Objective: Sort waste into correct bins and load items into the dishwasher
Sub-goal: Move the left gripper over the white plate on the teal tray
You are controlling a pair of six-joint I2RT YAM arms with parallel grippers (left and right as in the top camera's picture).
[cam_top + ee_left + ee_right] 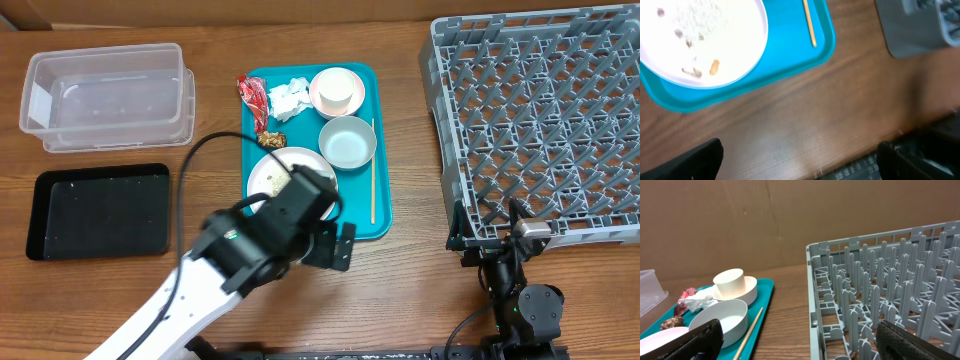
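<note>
1. Near the tray's [358,205] near edge, the L gripper [805,167] hangs over bare table [790,125]. Jaws are fully apart w/ nothing between them.
2. R gripper [805,345] sits well above the table by the rack's [540,120] near-left corner. Jaws are equally wide and empty, well apart from the tray.
3. Key relation: the plate [705,35] lies far-left of the L jaws, on the tray's near-left part. L arm is much nearer than R, so tray pickups prob. fall to L.
4. Stick [373,170] lies along the tray's right side, long axis near-far. Jaws would need to close across it left-right.
5. Waste: wrapper [252,98] and napkin [290,97] sit at the tray's far-left. The lump [272,138] is between them and the plate, and crumbs [690,20] are on the plate.
6. Grey bowl [347,142] is mid-tray. Pink bowl [318,95] is at the far end w/ the cup [730,282] standing in it.
7. Tub [110,95] is far left, w/ the black tray [100,210] near of it.
8. Materials, as far as I can judge:
   - plate and bowls are smooth, round and rigid;
   - wrapper and napkin are crumpled and soft;
   - stick is thin wood;
   - tub is clear plastic;
   - rack is a grey peg lattice.
</note>
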